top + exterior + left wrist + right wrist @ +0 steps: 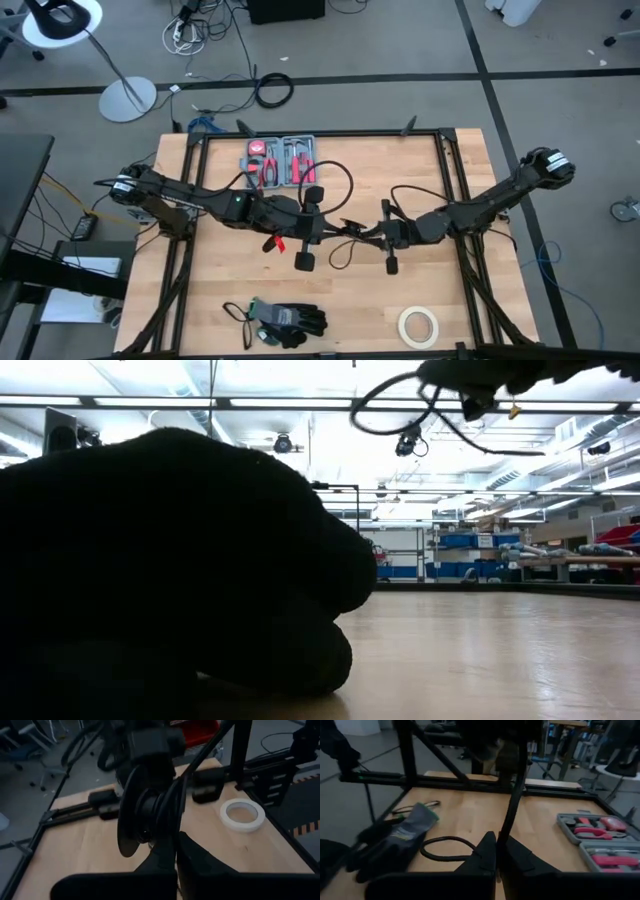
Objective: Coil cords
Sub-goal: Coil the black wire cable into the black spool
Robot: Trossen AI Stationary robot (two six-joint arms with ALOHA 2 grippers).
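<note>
A: Where's the cord (335, 190)?
B: Above the middle of the bench (220, 290), strung between both arms, looping toward the near edge.
A: And the left gripper (175, 852)?
B: Closed on the cord beside its spool.
A: The right gripper (496, 851)?
B: Clamped on the cord too.

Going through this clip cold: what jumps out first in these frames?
The two dark arms meet over the middle of the table, the left gripper and the right gripper both shut on the thin black cord, which loops loosely between them above the wood. Around them lie a grey tool case at the far edge, black gloves and a roll of white tape at the near edge.
</note>
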